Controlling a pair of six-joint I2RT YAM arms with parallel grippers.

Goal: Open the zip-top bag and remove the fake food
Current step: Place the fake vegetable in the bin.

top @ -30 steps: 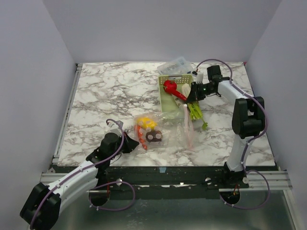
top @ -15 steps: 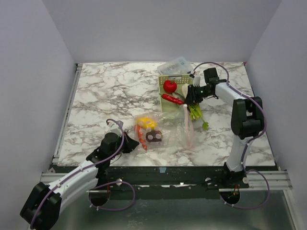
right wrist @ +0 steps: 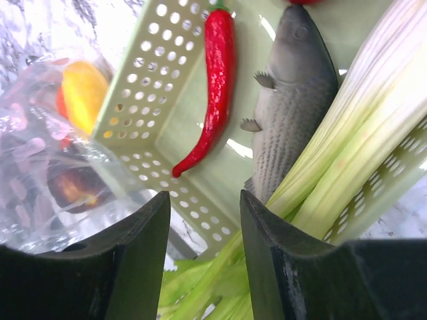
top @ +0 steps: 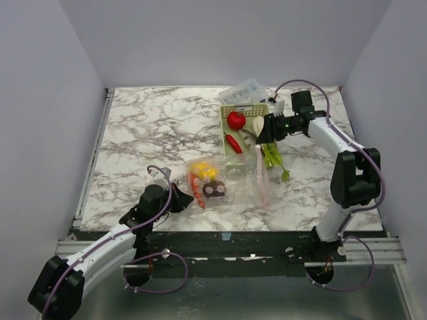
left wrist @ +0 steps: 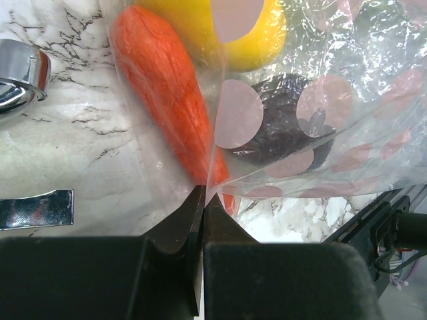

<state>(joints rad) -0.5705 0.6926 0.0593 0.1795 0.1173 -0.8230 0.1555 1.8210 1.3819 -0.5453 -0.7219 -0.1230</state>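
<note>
The left gripper (left wrist: 203,193) is pinched tight on a fold of the clear, crinkly plastic zip-top bag (top: 230,179), which lies flat on the marble-patterned table (top: 147,127) near its front edge. Inside the bag, the orange plastic carrot (left wrist: 167,113) lies just past the closed fingertips. The yellow toy lemon (left wrist: 230,30) is beyond it and the dark purple beet (left wrist: 277,127) is to the right. The bag's pinkish zip strip (top: 261,179) runs along its right side, though from above it is hard to tell whether that strip is parted.

The right gripper (right wrist: 205,200) hangs over the pale green slotted plastic basket (right wrist: 143,80) with its fingers spread and nothing between them. In the basket lie a glossy red chili (right wrist: 215,83), a grey toy fish (right wrist: 293,100) and a pale green leek (right wrist: 363,127), whose leafy end sticks out over the rim onto the table. A round red toy fruit (top: 235,120) sits at the basket's far end. A clear rigid plastic box (top: 243,91) stands just behind the basket.
</note>
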